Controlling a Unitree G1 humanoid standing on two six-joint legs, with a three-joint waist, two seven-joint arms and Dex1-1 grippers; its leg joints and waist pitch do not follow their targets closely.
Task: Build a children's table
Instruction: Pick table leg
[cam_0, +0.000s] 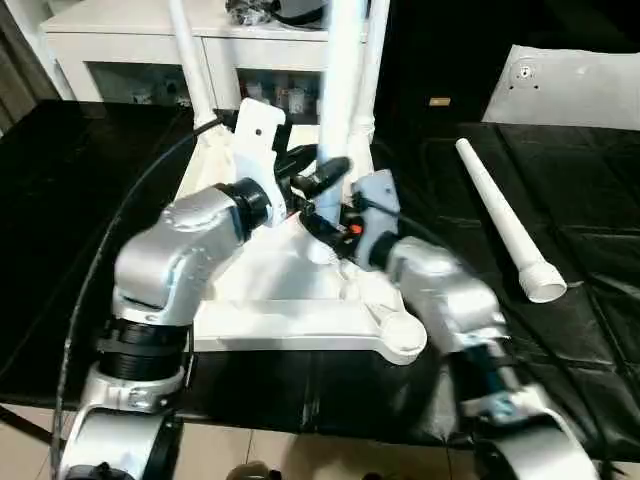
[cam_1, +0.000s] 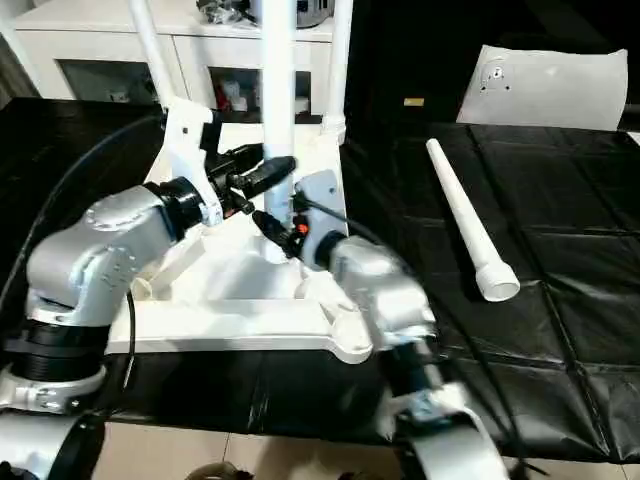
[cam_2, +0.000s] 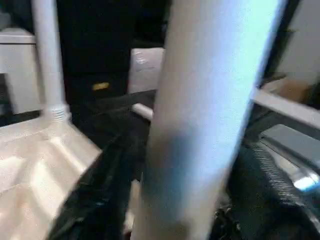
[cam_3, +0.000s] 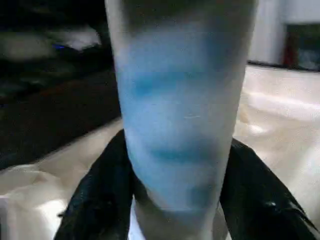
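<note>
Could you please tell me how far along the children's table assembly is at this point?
Two white tapered legs already stand upright at the far corners of the upturned white ribbed plastic tabletop. In hand: a third leg, upright, with both the left gripper and right gripper around its lower part. Left: the fourth leg, loose on the black-covered work table, and the open near-right corner socket.

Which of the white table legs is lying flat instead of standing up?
The leg lying alone on the black table cover, right of the tabletop. The others stand upright on the tabletop.
</note>
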